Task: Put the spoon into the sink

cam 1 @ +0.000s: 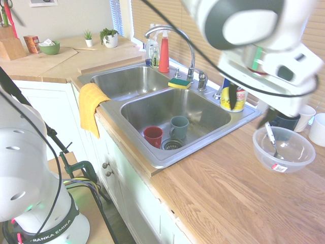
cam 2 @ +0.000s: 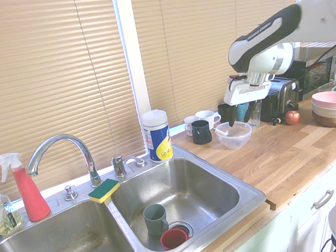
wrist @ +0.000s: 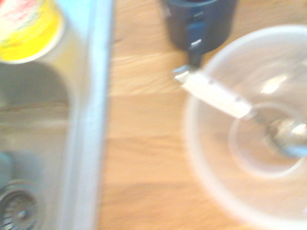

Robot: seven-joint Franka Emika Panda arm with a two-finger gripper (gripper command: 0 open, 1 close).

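Gripper (cam 2: 237, 118) is hanging with fingers apart, holding nothing, above the clear bowl (cam 1: 284, 149). The spoon (cam 1: 271, 140) is leaning inside it, handle over the rim. Looks light, stiff and slippery; you're best pinching the handle.

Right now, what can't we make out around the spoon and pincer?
- Pincer: fingers a dark blur in the second exterior view.
- Spoon: tiny in the second exterior view, motion-blurred in the wrist view.
- Clear bowl: cut off by the wrist view's edge.
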